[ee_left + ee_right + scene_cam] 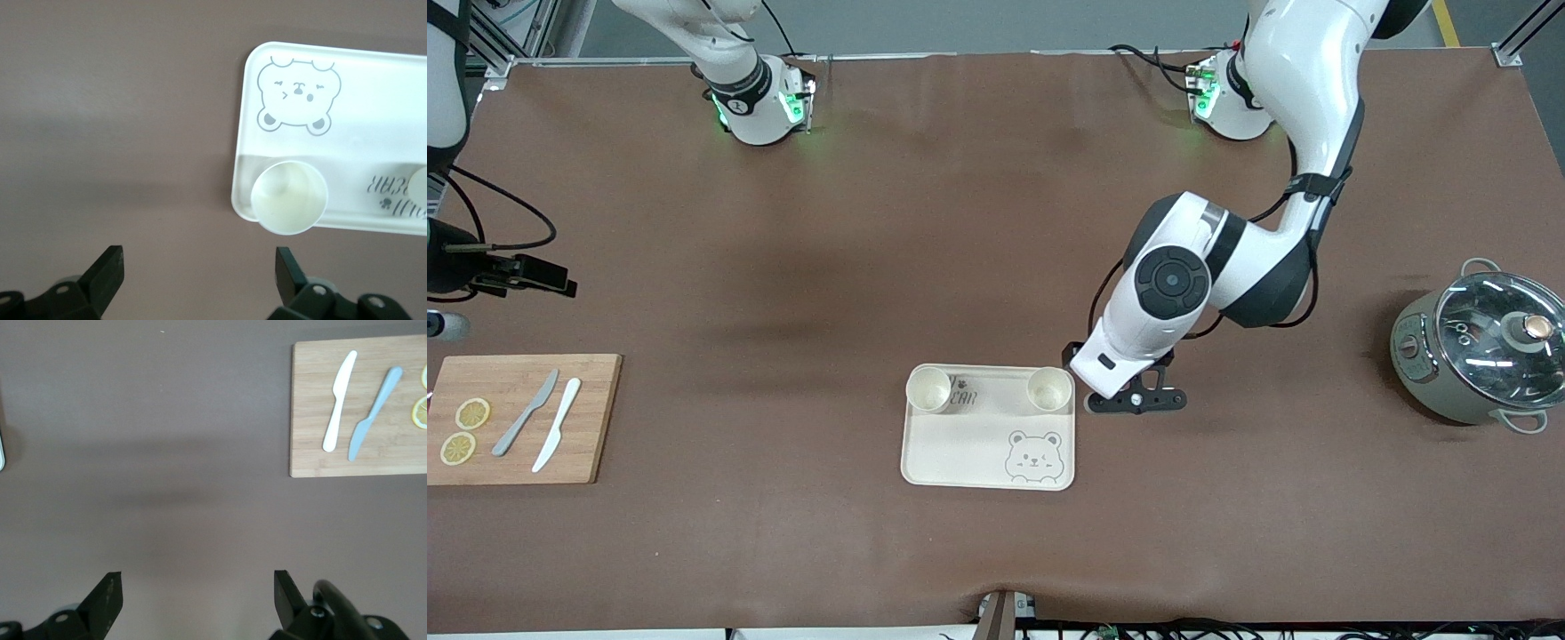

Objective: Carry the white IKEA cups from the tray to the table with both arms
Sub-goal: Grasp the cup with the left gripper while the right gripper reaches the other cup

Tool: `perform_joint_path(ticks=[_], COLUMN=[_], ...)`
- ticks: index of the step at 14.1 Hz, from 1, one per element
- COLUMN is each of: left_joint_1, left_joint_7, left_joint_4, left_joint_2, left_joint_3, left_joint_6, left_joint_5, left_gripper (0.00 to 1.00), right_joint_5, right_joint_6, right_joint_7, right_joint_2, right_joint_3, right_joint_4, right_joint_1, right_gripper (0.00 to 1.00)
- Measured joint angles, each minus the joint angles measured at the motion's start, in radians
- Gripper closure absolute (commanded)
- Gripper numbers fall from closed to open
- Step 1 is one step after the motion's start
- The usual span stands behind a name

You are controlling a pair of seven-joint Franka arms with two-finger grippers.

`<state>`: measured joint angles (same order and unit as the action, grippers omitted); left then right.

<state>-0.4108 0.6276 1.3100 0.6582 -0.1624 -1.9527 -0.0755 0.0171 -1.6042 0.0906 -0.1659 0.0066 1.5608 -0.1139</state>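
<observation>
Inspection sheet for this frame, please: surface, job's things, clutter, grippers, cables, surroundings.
Surface: brown table mat, smooth.
Job's things: two white cups upright on the bear tray, at the two corners farther from the front camera.
Clutter: cutting board with two knives and lemon slices; lidded pot.
Grippers: left gripper open, empty, beside the tray near one cup; right gripper open, empty, over bare mat.
Cables: black cable along the left arm.
Surroundings: metal frame at the table corners.
</observation>
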Motion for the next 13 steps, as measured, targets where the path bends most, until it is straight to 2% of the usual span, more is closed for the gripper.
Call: perform_joint_path(ticks=[2, 7, 9, 11, 13], left_joint_1=[-0.020, -0.041, -0.045, -0.044, -0.042], left_joint_7=[0.037, 0.083, 0.085, 0.086, 0.088], left_joint_4=[0.000, 0.000, -0.001, -0.001, -0.002], left_joint_2=[0.030, 0.109, 0.134, 0.149, 0.156], left_joint_3=[0.000, -0.001, -0.001, 0.000, 0.000], left_joint_6=[-0.012, -0.093, -0.125, -0.148, -0.164], left_joint_5=[0.000, 0.000, 0.000, 0.000, 0.000], left_gripper=[0.16, 0.17, 0.25, 0.31, 0.47], right_joint_5=[0.002, 0.002, 0.003, 0.008, 0.010], right_joint_6=[-0.038, -0.139, -0.173, -0.191, -0.210], right_joint_7=[0.000, 0.000, -0.010, -0.107, -0.267], right_joint_2=[-0.026, -0.171, -0.208, -0.240, -0.279], right_joint_3=[0.006, 0.010, 0.010, 0.012, 0.015], right_joint_4=[0.000, 0.000, 0.000, 0.000, 0.000], right_joint_1=[0.006, 0.040, 0.055, 0.086, 0.151], right_gripper=[0.00, 0.00, 0.00, 0.00, 0.00])
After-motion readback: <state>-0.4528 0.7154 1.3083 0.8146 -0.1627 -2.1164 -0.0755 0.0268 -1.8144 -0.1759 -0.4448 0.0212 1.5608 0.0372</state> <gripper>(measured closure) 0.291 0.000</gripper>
